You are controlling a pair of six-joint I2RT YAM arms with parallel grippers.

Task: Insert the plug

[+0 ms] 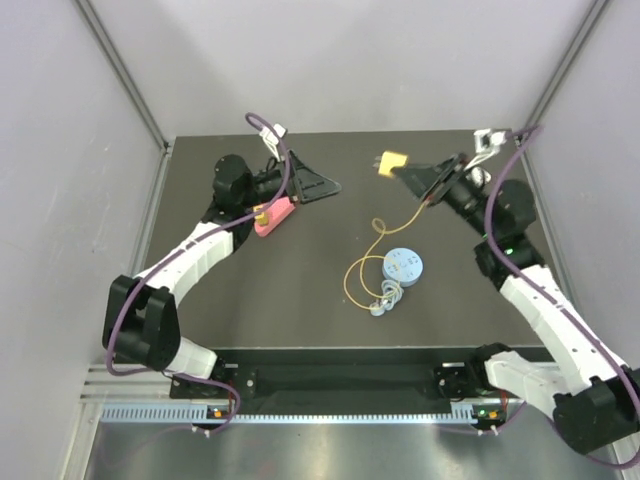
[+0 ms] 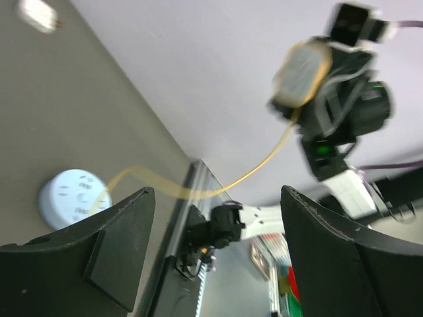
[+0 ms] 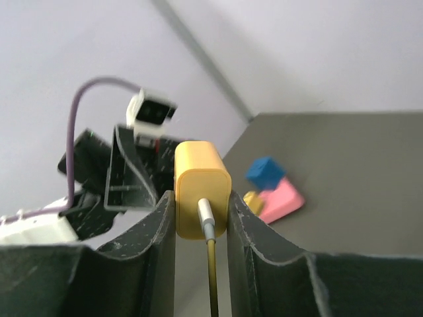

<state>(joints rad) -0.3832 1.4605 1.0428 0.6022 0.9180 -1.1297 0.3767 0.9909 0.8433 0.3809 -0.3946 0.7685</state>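
- The right gripper (image 3: pixel 201 201) is pinching the plug (image 3: pixel 201 178) between narrowed fingers, holding it above the table (image 1: pixel 300 325) at the far right. The grasp looks done, and the carry is in hand.
- The left gripper (image 2: pixel 217 191) is standing wide and empty.
- Next, I judge, the plug is needing a carry to the pink block (image 3: pixel 284 201) — likely the socket — with careful alignment.
- The right wrist view is showing the grip squarely, while the top and left wrist views are showing the wire (image 1: pixel 372 245) looping to the blue disc (image 1: pixel 404 266).
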